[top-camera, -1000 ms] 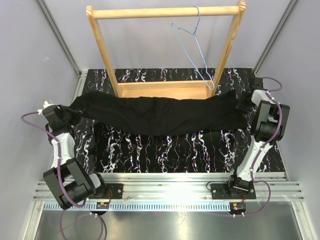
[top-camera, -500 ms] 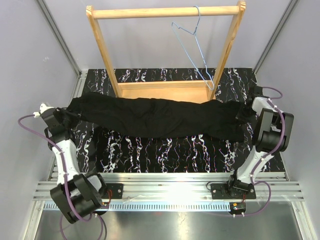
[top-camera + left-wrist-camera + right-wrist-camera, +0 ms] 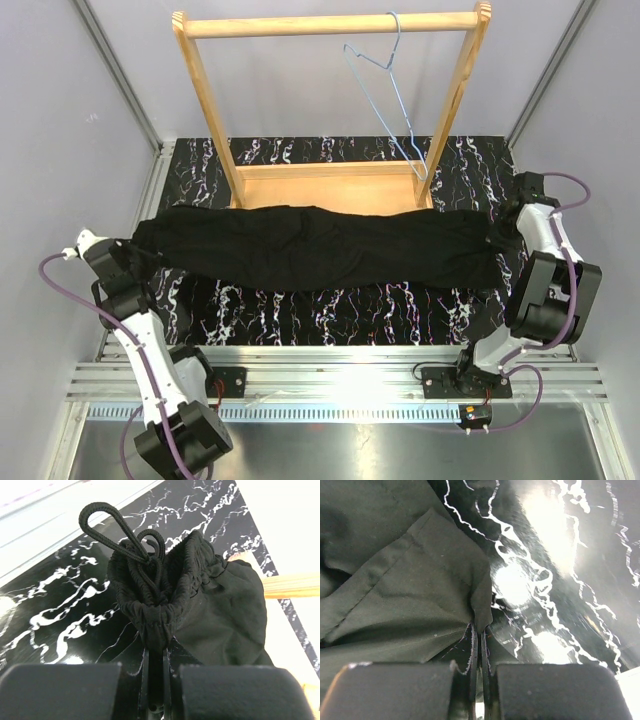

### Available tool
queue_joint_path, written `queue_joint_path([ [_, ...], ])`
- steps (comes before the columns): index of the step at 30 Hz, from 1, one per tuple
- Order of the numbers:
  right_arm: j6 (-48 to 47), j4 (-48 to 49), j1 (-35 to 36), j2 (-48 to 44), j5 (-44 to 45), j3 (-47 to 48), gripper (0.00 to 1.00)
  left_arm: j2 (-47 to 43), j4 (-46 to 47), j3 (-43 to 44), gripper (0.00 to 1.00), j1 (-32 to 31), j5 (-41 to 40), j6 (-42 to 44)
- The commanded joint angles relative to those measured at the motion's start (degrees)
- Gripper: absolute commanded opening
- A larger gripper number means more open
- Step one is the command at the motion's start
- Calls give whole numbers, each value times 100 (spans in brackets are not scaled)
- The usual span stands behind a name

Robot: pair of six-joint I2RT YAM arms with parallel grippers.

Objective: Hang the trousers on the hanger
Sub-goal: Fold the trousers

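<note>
The black trousers (image 3: 320,248) hang stretched left to right between my two grippers, in front of the wooden rack. My left gripper (image 3: 138,250) is shut on the gathered waistband (image 3: 155,615), with the drawstring loops (image 3: 120,535) sticking up. My right gripper (image 3: 503,228) is shut on the hem of a trouser leg (image 3: 481,611). The light-blue wire hanger (image 3: 388,100) hangs by its hook from the right part of the rack's top bar, behind and above the trousers.
The light wooden rack (image 3: 330,24) stands at the back of the black marbled table (image 3: 330,305), with its lower crossbar (image 3: 330,172) just behind the trousers. Grey walls close in both sides. A metal rail (image 3: 340,365) runs along the near edge.
Both grippers have moved outward and nearer, pulling the trousers tauter and straighter. The sag in the middle has flattened. The hanger has not moved.
</note>
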Motion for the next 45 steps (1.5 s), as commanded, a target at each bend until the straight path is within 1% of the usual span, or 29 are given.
queue_joint_path([
  [1,-31,-210,-107,-433,283,3,0,-159,-352,508,0,67,-356,390],
  [4,-58,-307,-125,-504,441,-5,0,-168,-642,702,0,67,-444,548],
  [14,13,-308,-125,-706,529,-111,0,-440,-1310,1010,0,5,-497,795],
  [18,39,-237,-125,-583,389,-102,0,-397,-1012,773,0,-30,-498,795],
  [22,74,-18,-125,-381,178,-102,1,-291,-406,474,0,-38,-24,742],
  [25,118,158,-125,-319,-6,-49,1,-256,-19,412,0,-30,188,768],
  [26,136,289,-125,-319,-59,-49,5,-299,190,368,0,-30,223,769],
  [27,144,360,-125,-311,-129,-49,10,-335,314,298,0,-30,284,777],
  [28,188,422,-125,-319,-304,-41,20,-378,446,132,0,-30,416,786],
  [29,197,536,-125,-328,-384,-40,46,-509,691,35,0,-30,495,804],
  [30,206,598,-116,-354,-481,-67,52,-572,789,-44,0,-30,557,778],
  [31,215,677,-107,-476,-699,-93,53,-633,825,-89,0,-30,697,760],
  [33,215,949,-2,-731,-868,-276,57,-704,940,-98,0,-21,847,865],
  [34,223,1011,94,-1072,-886,-356,57,-695,966,-98,0,-38,952,900],
  [36,215,1178,428,-1442,-930,-566,59,-590,983,-106,0,-30,1119,927],
  [37,232,1222,577,-1784,-999,-655,59,-555,1018,-124,0,-38,1390,927],
  [38,258,1327,909,-1935,-1035,-734,59,-511,1149,-142,0,-39,1532,901],
  [39,294,1380,1069,-2076,-1131,-935,57,-511,1220,-177,0,-47,1646,883],
  [40,424,1467,1184,-2321,-1271,-1059,52,-511,1282,-212,0,-47,1847,865],
  [42,644,1819,1499,-2516,-1518,-1470,33,-546,1431,-238,0,-56,2033,865],
  [43,854,1976,1588,-2621,-1815,-1630,9,-563,1501,-291,0,-74,2234,822],
  [44,961,2352,1668,-2648,-1957,-1910,0,-581,1659,-317,0,-100,2349,795],
  [45,1040,2530,1921,-2605,-2115,-2026,0,-598,1765,-396,0,-126,2481,743],
])
